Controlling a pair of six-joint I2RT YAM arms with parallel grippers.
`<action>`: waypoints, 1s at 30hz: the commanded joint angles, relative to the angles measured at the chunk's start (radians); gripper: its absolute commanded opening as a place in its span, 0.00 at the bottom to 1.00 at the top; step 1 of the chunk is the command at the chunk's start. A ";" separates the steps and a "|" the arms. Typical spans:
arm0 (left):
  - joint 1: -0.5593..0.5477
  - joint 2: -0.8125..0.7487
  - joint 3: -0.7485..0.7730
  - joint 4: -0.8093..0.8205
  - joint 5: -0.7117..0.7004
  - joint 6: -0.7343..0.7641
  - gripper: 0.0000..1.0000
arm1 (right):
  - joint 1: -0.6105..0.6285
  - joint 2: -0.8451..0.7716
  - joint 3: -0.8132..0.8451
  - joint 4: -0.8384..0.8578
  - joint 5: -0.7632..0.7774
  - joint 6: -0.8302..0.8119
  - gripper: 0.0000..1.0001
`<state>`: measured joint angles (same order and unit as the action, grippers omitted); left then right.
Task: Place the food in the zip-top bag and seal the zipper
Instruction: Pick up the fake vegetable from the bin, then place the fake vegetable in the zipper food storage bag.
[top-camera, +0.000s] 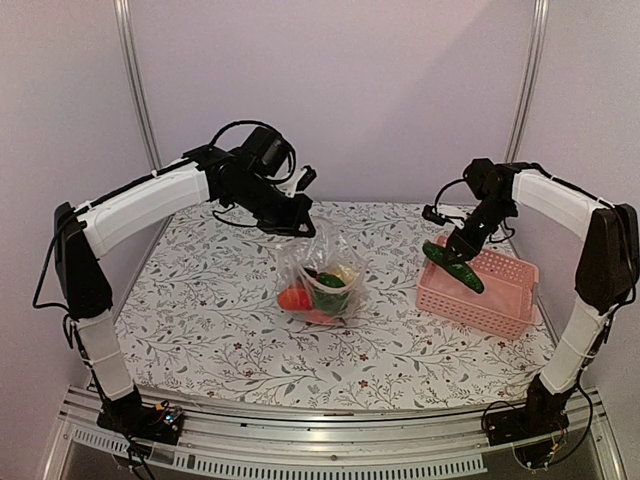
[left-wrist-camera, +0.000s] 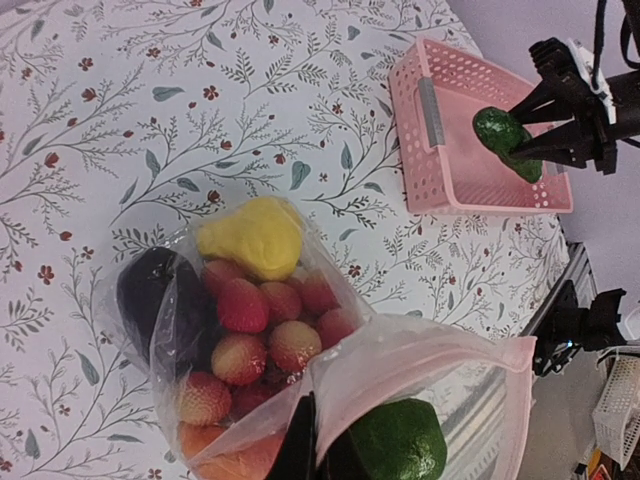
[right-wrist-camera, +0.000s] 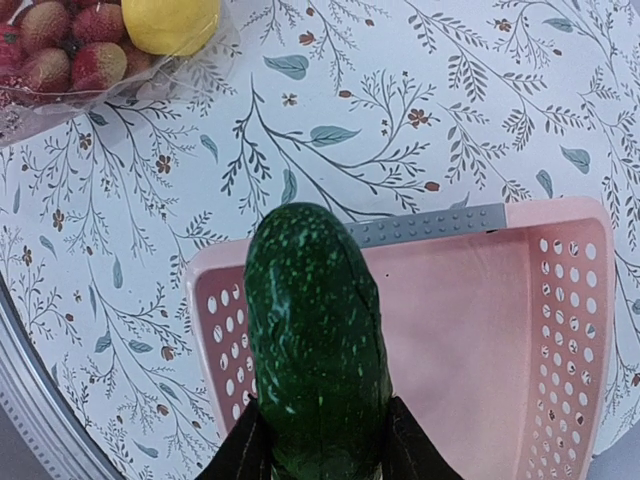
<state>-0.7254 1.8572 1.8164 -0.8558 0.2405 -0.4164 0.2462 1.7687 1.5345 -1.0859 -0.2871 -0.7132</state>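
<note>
The clear zip-top bag (top-camera: 318, 272) stands mid-table, its top edge pinched and held up by my left gripper (top-camera: 297, 224), which is shut on it. In the left wrist view the bag (left-wrist-camera: 400, 360) holds a yellow lemon (left-wrist-camera: 255, 236), several red fruits (left-wrist-camera: 262, 330), a dark purple eggplant (left-wrist-camera: 150, 290), an orange piece (left-wrist-camera: 235, 455) and a green lime-like fruit (left-wrist-camera: 400, 440). Its pinkish zipper strip (left-wrist-camera: 430, 355) gapes open. My right gripper (top-camera: 462, 243) is shut on the long green cucumber (top-camera: 453, 266), holding it above the pink basket's left end; it also shows in the right wrist view (right-wrist-camera: 312, 350).
The pink lattice basket (top-camera: 500, 292) sits at the right of the table and shows nothing inside in the right wrist view (right-wrist-camera: 500, 330). The flowered tablecloth (top-camera: 200, 300) covers the table. Metal rails run along the near edge.
</note>
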 joint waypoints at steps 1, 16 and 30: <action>0.013 -0.014 0.004 0.019 0.008 0.009 0.00 | 0.046 -0.041 0.037 -0.012 -0.094 0.017 0.00; 0.016 0.011 0.015 0.033 0.039 0.014 0.00 | 0.370 -0.067 0.332 0.282 -0.457 0.196 0.00; 0.028 -0.011 0.000 0.051 0.083 0.011 0.00 | 0.468 0.045 0.398 0.439 -0.770 0.264 0.00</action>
<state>-0.7197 1.8572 1.8164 -0.8486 0.2874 -0.4122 0.7097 1.7851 1.9736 -0.7265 -0.9115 -0.4767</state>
